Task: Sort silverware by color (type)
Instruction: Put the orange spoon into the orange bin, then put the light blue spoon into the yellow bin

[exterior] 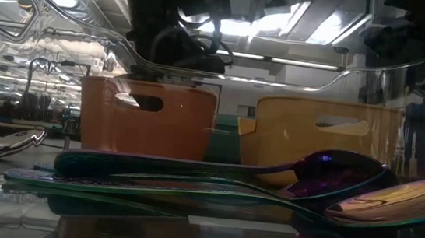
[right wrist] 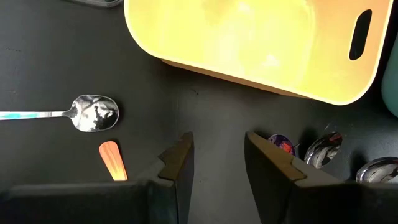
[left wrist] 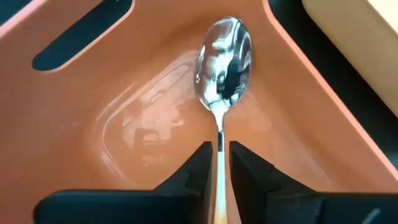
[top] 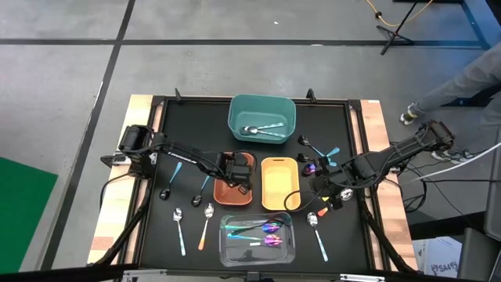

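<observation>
shiny metal spoon (left wrist: 222, 59), glossy plastic orange bin (left wrist: 124, 112)

Black mat (top: 188, 125) covers my table. Teal bin (top: 262, 110) at the far edge, orange bin (top: 227, 190) and yellow bin (top: 279, 182) side by side mid-table, clear bin (top: 228, 252) nearest the front edge.

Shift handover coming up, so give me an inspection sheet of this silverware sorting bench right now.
Surface: black mat on wooden table.
Job's things: silver spoon in orange plastic bin; iridescent spoons in clear bin; silver utensils in teal bin; yellow bin looks empty.
Clutter: loose spoons both sides.
Grippers: left gripper over orange bin, fingers astride spoon handle; right gripper open over mat.
Cables: along both arms.
Surroundings: person's trouser leg and shoe.
</observation>
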`<move>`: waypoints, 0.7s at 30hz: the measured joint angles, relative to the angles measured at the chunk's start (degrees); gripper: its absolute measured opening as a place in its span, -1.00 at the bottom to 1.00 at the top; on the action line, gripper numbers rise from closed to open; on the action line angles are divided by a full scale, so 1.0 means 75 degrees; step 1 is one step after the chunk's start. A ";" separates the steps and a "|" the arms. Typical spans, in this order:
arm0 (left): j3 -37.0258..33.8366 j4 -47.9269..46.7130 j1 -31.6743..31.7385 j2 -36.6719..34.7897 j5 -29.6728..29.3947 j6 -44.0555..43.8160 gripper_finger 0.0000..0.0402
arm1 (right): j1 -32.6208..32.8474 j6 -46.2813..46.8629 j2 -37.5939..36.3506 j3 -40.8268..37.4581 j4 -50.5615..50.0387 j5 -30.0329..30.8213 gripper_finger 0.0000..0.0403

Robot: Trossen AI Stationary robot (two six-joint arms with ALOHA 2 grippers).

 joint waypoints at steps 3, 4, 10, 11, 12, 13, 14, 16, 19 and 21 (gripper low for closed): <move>0.0000 0.0000 0.0000 0.0000 0.0002 0.0000 -0.69 | 0.0000 0.0000 0.0000 0.0000 0.0000 0.0000 -0.36; 0.0000 0.0000 0.0000 0.0000 0.0000 -0.0002 -0.68 | 0.0000 0.0000 0.0000 0.0000 0.0000 0.0000 -0.36; 0.0000 0.0000 0.0000 0.0000 -0.0015 -0.0006 -0.65 | 0.0000 0.0000 0.0000 0.0000 0.0000 0.0000 -0.36; 0.0000 0.0000 0.0000 0.0000 -0.0016 -0.0008 -0.65 | 0.0000 0.0000 0.0000 0.0000 0.0000 0.0000 -0.36; 0.0000 0.0000 0.0000 0.0000 -0.0015 -0.0009 -0.65 | 0.0000 0.0000 0.0000 0.0000 0.0000 0.0000 -0.36; 0.0000 0.0000 0.0000 0.0000 -0.0017 -0.0012 -0.65 | 0.0000 0.0000 0.0000 0.0000 0.0000 0.0000 -0.36; 0.0000 0.0003 0.0000 -0.0002 -0.0017 -0.0018 -0.65 | 0.0000 0.0000 0.0000 0.0000 0.0000 0.0000 -0.36; 0.0000 0.0003 0.0000 -0.0003 -0.0020 -0.0023 -0.65 | 0.0000 0.0000 0.0000 0.0000 0.0000 0.0000 -0.36; 0.0000 0.0006 0.0000 -0.0003 -0.0023 -0.0023 -0.65 | 0.0000 0.0000 0.0000 0.0000 0.0000 0.0000 -0.36; 0.0000 0.0011 0.0000 -0.0003 -0.0023 -0.0026 -0.65 | 0.0000 0.0000 0.0000 0.0000 0.0000 0.0000 -0.36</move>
